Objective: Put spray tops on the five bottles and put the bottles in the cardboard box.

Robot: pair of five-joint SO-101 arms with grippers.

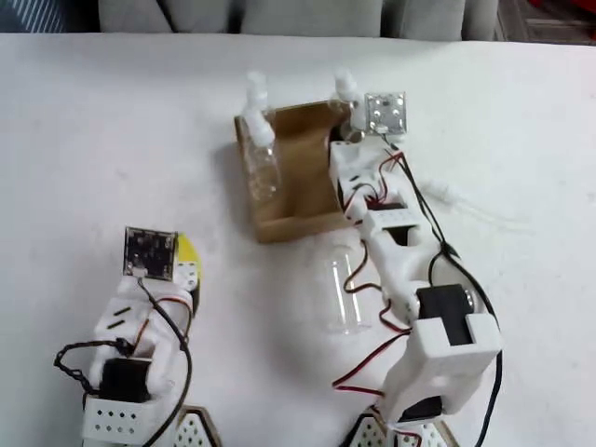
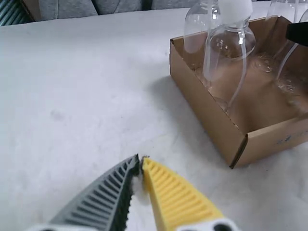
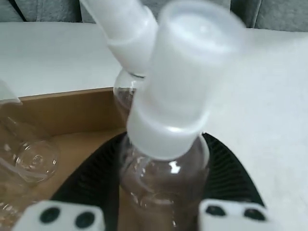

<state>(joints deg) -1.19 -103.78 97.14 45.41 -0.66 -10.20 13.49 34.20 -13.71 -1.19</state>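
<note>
The cardboard box lies open at the table's centre. A clear bottle with a white spray top leans along the box's left side. My right gripper is over the box's right side, shut on another clear bottle with a spray top; the black fingers clasp its body. A second topped bottle stands just behind it. An uncapped bottle lies on the table in front of the box. My left gripper hangs shut and empty near the left front, away from the box.
A loose spray top with its thin tube lies on the table to the right of the right arm. Red and black cables trail beside the lying bottle. The white table is bare to the left of the box.
</note>
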